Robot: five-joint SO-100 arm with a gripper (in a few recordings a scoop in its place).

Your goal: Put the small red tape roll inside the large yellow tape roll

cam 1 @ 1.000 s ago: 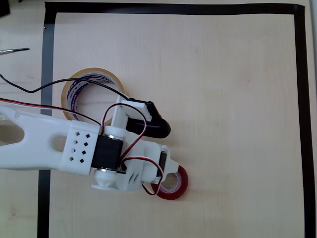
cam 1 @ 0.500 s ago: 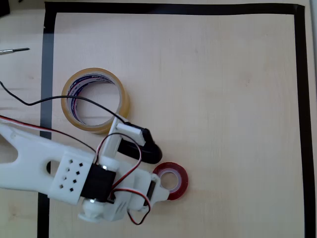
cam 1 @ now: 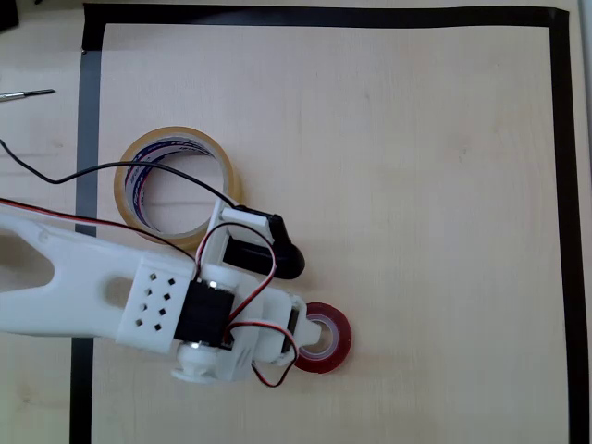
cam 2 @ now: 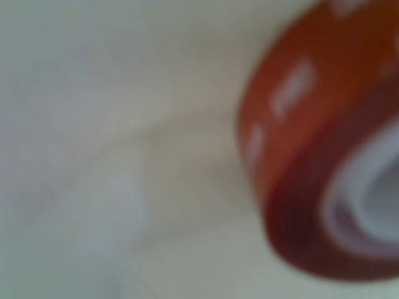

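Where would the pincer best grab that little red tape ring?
Probably across its wall: one finger in the white-cored hole, the other outside. The small red tape roll lies flat on the table, hole facing up, so coming from above suits it. The pincer is at its left rim.

Under me: pale wood table (cam 1: 416, 185) | black tape border (cam 1: 324, 16) along top, left, right | thin dark tool (cam 1: 26, 93) outside border, upper left | even light

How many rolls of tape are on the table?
2. The large translucent yellow tape roll lies flat near the left edge. The small red tape roll lies lower, beside the white robot arm, which may hide a bit of it.
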